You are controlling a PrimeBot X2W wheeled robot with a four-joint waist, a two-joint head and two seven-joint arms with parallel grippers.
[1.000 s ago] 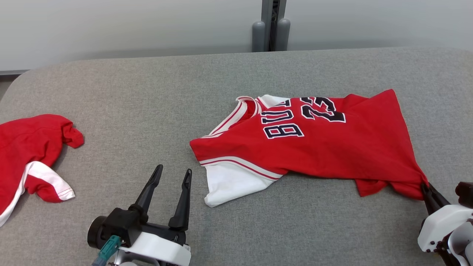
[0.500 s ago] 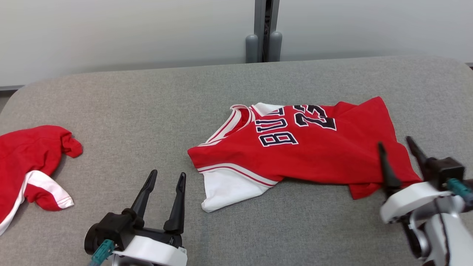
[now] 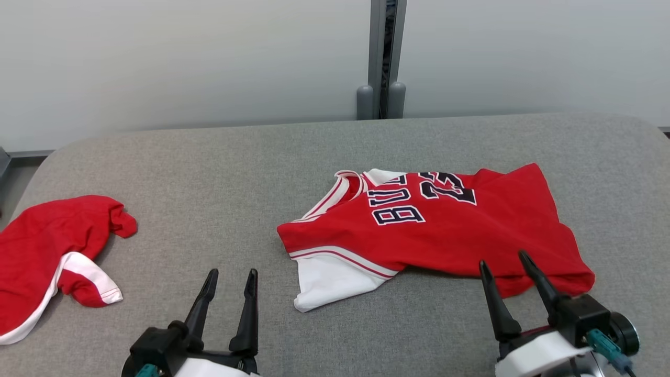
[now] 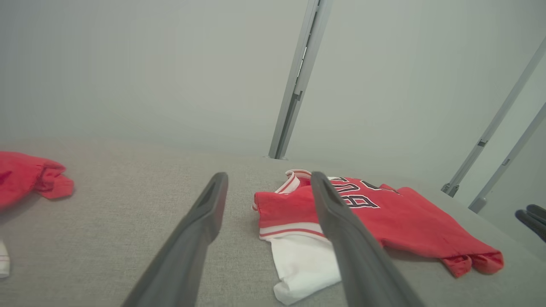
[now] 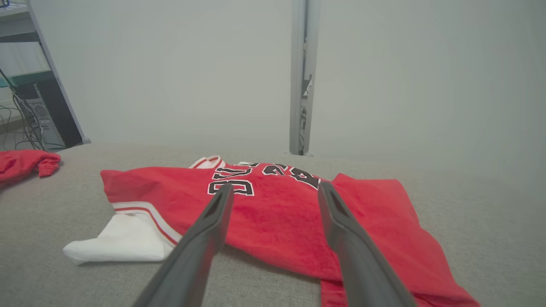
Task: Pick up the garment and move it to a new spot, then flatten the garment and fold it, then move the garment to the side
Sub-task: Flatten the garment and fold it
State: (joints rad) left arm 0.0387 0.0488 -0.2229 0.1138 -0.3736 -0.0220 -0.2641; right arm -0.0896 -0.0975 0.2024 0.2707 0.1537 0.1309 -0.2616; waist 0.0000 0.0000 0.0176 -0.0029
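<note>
Well apart, left claw (image 3: 233, 272) and right claw (image 3: 501, 258) point forward, fingers spread.

Jersey (image 3: 445, 230): lying on the table (image 3: 209, 173), right of centre.
Other garment (image 3: 52, 246): far left edge, well apart.
Left gripper (image 3: 233, 273): near side, left of it.
Right gripper (image 3: 502, 257): at its near right corner.

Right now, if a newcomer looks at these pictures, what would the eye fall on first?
The red jersey with dark lettering, rumpled on the grey table right of centre, white cloth showing at its near left. Then a second red cloth bunched at the table's left edge. The left hand and right hand are open at the near edge, holding nothing.
</note>
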